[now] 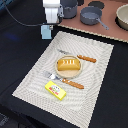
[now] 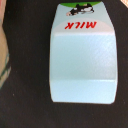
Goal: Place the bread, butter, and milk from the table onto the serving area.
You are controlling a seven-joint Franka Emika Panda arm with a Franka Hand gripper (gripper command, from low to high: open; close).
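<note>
The arm hangs at the far corner of the placemat (image 1: 70, 65), and the hand (image 1: 48, 27) sits right over the milk carton (image 1: 46, 32). From the exterior view the carton stands on the black bench (image 1: 20, 65), just off the mat's corner, toward the exterior view's left. Are the fingers clamped on it or only poised around it? Cannot tell; the white wrist body covers the top of the carton from here.

Over to the wrist view: the milk carton (image 2: 84, 60) fills the picture, a pale-blue face with red MILK lettering and a small cow picture near its gabled end, dark bench behind it. No fingers show clearly in this picture, so the grip stays an open question.

On the mat, the bread loaf (image 1: 68, 63) lies on the tan round plate (image 1: 58, 70) in the middle. An orange-handled knife (image 1: 80, 57) lies on the far side of the plate, an orange-handled fork (image 1: 66, 81) on the near side. The yellow butter box (image 1: 55, 90) lies flat near the mat's near edge, just beside the fork.

Beyond the mat, a pinkish board (image 1: 107, 31) carries a grey pot (image 1: 91, 16) with a handle.
</note>
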